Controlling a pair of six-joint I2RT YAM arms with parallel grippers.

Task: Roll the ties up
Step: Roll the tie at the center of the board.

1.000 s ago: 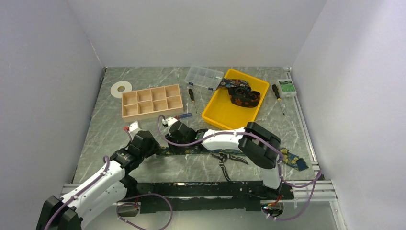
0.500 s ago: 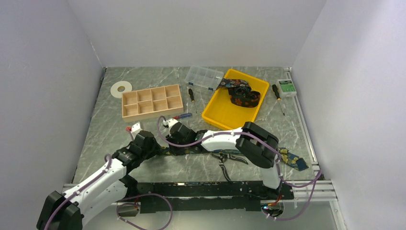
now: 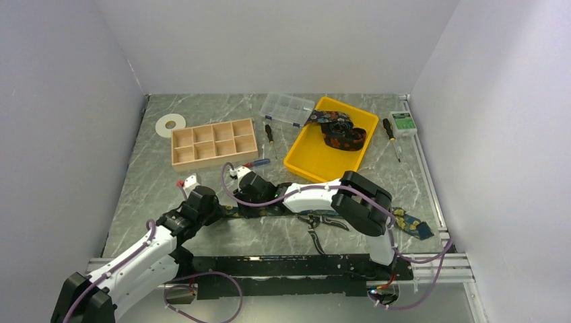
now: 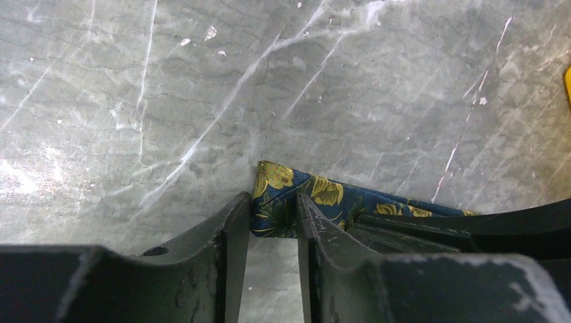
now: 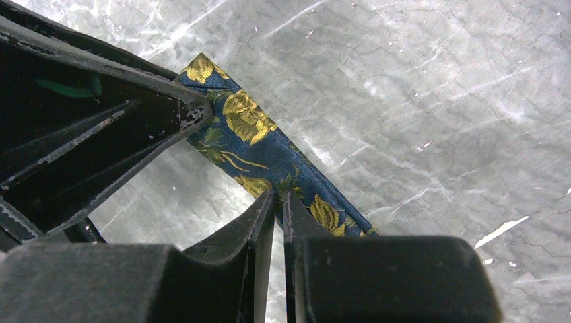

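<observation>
Step in hand: starting the roll. The tie (image 3: 411, 222) is laid flat along the near counter (image 3: 269, 237). Its left end lies between the fingers of the left pincer (image 4: 273, 219), which is still closing on it. Just beside it, the strip seems pinched by the right pincer (image 5: 278, 205), shut to a slit. Next, the end should be turned over tightly.

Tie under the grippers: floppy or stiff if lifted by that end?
Likely floppy: the tie looks folded over at the left gripper. Probably light, since it lies thin and flat on the table. Its woven sheen suggests it may slip.
</observation>
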